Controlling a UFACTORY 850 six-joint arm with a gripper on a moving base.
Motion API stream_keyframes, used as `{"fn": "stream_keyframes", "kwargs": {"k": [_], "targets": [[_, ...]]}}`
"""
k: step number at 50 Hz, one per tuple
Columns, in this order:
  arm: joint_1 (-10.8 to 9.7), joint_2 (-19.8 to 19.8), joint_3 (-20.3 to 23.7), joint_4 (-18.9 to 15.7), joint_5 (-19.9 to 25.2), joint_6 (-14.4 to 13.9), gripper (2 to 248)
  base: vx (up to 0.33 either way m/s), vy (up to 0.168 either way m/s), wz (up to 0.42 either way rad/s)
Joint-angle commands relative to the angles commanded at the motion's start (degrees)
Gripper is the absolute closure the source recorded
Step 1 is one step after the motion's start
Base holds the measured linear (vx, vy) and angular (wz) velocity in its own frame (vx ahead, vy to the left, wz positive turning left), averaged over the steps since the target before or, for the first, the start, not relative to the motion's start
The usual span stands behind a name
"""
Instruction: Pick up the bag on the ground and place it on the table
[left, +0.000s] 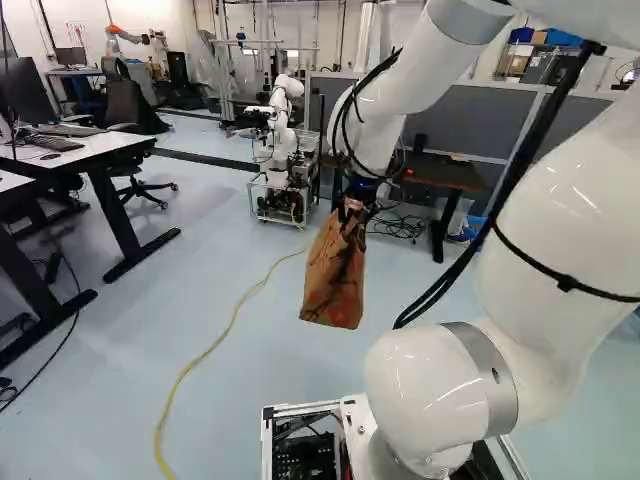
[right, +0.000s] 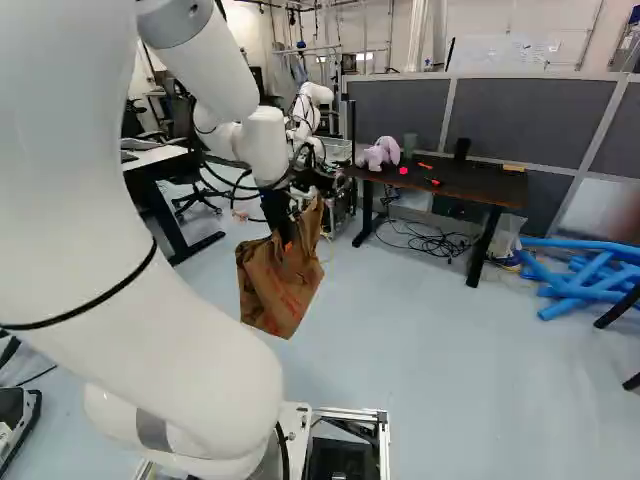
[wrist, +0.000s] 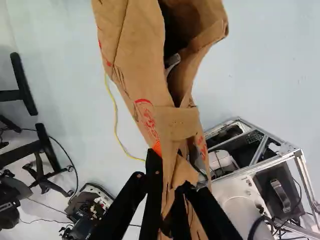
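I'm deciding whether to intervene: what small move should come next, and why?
Probably swing the paper bag toward the dark table: the jaws are closed on it, but it hangs over the floor, left of the table in the right base view.

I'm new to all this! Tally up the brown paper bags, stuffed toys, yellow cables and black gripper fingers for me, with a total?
Brown paper bag: 1
Stuffed toy: 1
Yellow cable: 1
Black gripper fingers: 2
Total: 5
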Motion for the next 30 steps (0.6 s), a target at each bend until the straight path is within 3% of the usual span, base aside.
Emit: {"fn": "stream_keyframes", "kwargs": {"k": [18, 30], "targets": [[-0.76, 2.16, -1.52, -3.83, -4.38, 0.0, 229, 0.0, 0.0, 0.0], [-0.97, 3.32, -2.81, -4.37, -7.82, 0.0, 229, 0.0, 0.0, 0.0]]}}
